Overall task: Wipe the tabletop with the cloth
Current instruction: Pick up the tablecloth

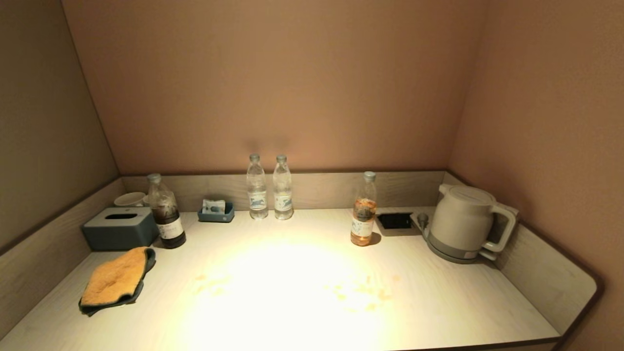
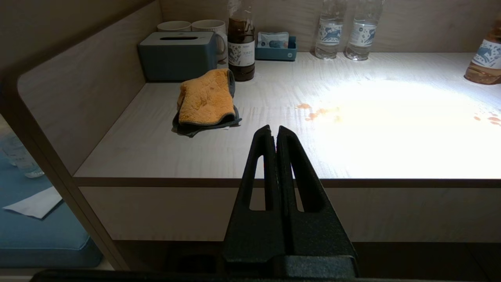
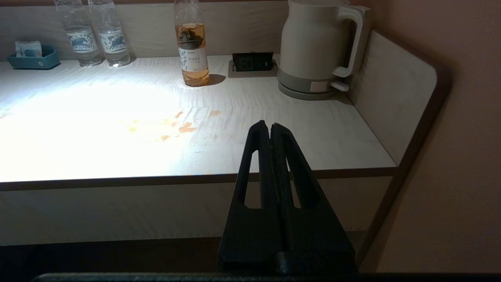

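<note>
A: What's the setting?

B: A beige-walled alcove with a pale wood-grain table (image 1: 302, 312) — low rim on three sides, a bright pool of light in the middle.

A: Start from the left.

B: A blue-grey tissue box (image 1: 119, 228) sits in the far left corner with white cups (image 2: 191, 26) behind it. Just in front of the box lies the cloth (image 1: 116, 280), orange side up, folded, its dark backing showing at the edge. A dark-liquid bottle (image 1: 165, 219) stands beside the box, then a small blue tray (image 1: 216, 212), then two clear water bottles (image 1: 269, 187) against the back rim.

A: And further right?

B: Orange stains (image 1: 363, 292) on the table, fainter ones (image 1: 209, 282) left of centre. A bottle of amber liquid (image 1: 363, 209), a black socket panel (image 1: 395, 221), and a white kettle (image 1: 465, 222) in the right corner.

A: The arms?

B: Both held back, off the table's front edge, pointing forward over it. The left pincer (image 2: 274, 133) is clenched, fingers pressed together, aimed just right of the cloth and well apart from it. The right pincer (image 3: 270, 129) is clenched too — holding nothing, facing the stains.
</note>
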### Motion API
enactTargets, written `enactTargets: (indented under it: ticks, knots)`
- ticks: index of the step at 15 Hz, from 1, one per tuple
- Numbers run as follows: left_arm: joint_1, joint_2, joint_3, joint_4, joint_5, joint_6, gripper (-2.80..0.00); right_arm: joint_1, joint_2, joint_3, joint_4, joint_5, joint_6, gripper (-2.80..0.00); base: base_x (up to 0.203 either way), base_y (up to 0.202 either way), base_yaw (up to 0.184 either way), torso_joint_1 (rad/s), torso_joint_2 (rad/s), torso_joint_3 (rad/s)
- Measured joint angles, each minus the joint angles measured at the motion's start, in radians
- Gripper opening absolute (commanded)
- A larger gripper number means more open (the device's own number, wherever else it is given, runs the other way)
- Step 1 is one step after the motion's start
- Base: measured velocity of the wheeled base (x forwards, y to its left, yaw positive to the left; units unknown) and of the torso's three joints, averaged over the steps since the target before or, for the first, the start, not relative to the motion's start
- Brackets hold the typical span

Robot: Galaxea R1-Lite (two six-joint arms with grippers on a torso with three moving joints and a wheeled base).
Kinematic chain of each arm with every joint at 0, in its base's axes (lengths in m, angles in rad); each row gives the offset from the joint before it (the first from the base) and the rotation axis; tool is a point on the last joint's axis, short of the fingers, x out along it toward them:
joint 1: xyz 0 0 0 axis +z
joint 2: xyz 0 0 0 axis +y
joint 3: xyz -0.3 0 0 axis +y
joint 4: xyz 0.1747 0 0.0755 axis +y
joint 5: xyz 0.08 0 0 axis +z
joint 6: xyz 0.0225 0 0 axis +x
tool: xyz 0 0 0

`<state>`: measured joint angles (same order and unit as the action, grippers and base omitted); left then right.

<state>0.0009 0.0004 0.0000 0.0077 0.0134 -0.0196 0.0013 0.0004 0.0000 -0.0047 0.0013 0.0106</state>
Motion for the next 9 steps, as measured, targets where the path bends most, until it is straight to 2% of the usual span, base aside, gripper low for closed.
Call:
enactTargets:
  ticks: [9]
  knots:
    - [0.0,0.0,-0.001,0.0,0.001,0.001,-2.8,0.0,0.0,0.0,0.0,0.0,0.0,-2.8,0.0,0.0,0.0,0.0,0.0,0.0]
